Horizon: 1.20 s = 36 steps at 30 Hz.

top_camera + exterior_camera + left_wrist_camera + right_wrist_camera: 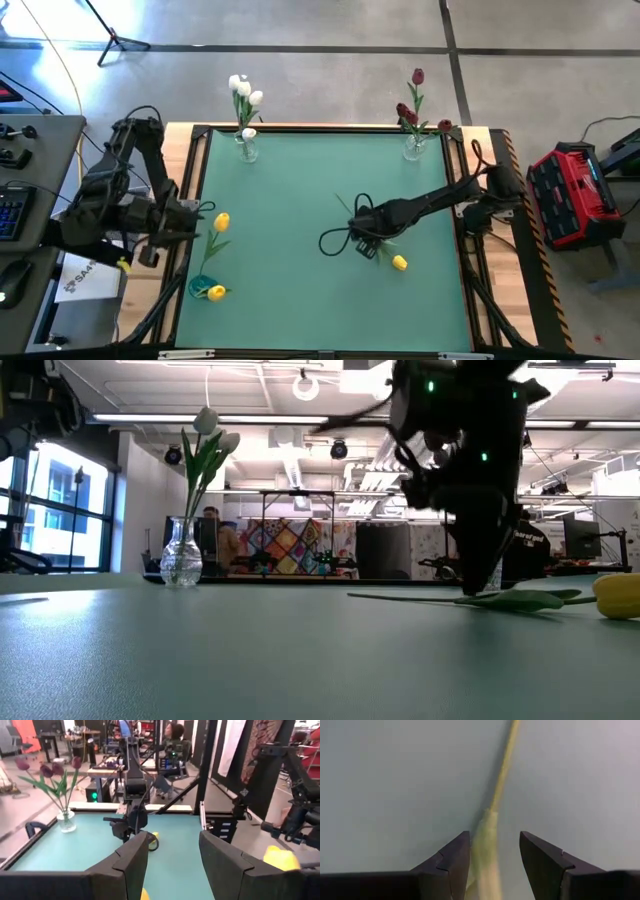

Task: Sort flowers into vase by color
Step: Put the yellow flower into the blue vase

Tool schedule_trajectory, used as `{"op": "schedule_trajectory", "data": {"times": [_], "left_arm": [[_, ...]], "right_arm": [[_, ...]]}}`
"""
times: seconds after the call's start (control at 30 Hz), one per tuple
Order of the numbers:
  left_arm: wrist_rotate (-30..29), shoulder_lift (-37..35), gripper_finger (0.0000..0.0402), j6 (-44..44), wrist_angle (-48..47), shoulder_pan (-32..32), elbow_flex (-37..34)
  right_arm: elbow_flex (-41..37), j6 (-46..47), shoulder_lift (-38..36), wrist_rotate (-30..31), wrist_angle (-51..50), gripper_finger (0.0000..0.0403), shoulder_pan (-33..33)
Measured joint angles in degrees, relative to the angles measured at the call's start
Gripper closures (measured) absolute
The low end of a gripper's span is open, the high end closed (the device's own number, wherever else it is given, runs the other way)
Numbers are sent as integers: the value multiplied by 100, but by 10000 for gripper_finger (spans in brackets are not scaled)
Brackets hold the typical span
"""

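While the right gripper (pixel 366 240) is lowered to the green table (pixel 300 290) near its middle, its fingers (pixel 445 865) stand apart on either side of the stem of a yellow tulip (pixel 399 263) lying flat there (not yet pinched). The left gripper (pixel 190 222) waits at the table's left edge with its fingers spread; a second yellow tulip (pixel 221 222) shows just beside it, though whether it is held I cannot tell. White tulips (pixel 244 90) and dark red tulips (pixel 412 108) stand in two glass vases along the far edge.
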Motion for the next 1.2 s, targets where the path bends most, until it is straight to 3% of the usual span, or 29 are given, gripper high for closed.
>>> {"op": "schedule_trajectory", "data": {"times": [0.3, 0.63, 1.0, 1.2], "left_arm": [[667, -171, 236, 606, 104, 1013, 0], [1850, 85, 236, 1685, 975, 1979, 1], [2061, 1100, 236, 3449, 1211, 2704, 0], [2025, 1517, 236, 4151, 1286, 3023, 182]], "right_arm": [[-682, -376, -44, -514, 846, 273, -271], [-740, -313, -254, -749, 1234, 392, -153], [-716, 199, -1221, -1630, 4407, 398, -72], [-714, 360, -1181, -1335, 6504, 395, -189]]}}
